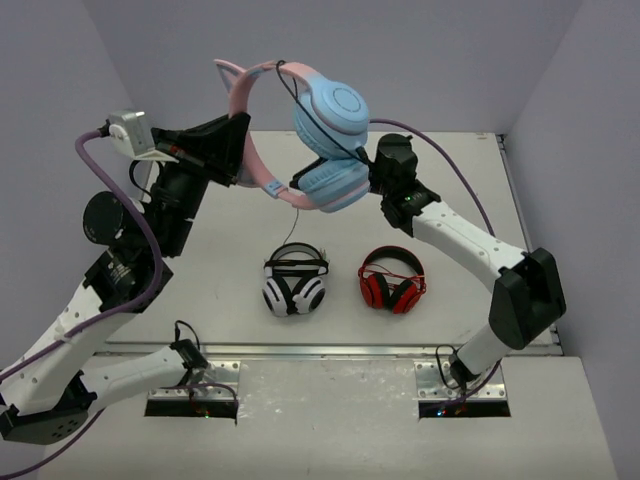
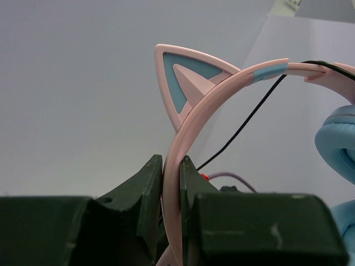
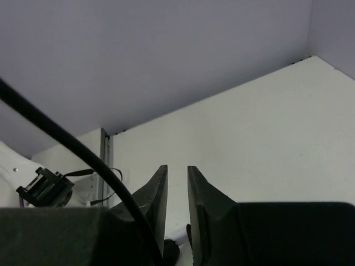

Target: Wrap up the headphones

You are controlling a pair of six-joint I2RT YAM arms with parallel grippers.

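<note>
- Left gripper [image 1: 240, 140], up and left of the white-and-black headphones [image 1: 295, 282], is clamped on the pink headband [image 2: 186, 133]; the headphones [image 1: 322, 125] hang in mid-air above that pair, band left, cups right.
- The thin black cable [image 1: 296, 215] drops loose from the cups toward the white-and-black pair; already looped over the headband.
- Right gripper [image 1: 370, 178], up and right of the white-and-black pair, sits just beside the lower cup [image 1: 335, 188], jaws narrowly parted on nothing; the cable runs to its left, so this arm looks nearer for the catch.
</note>
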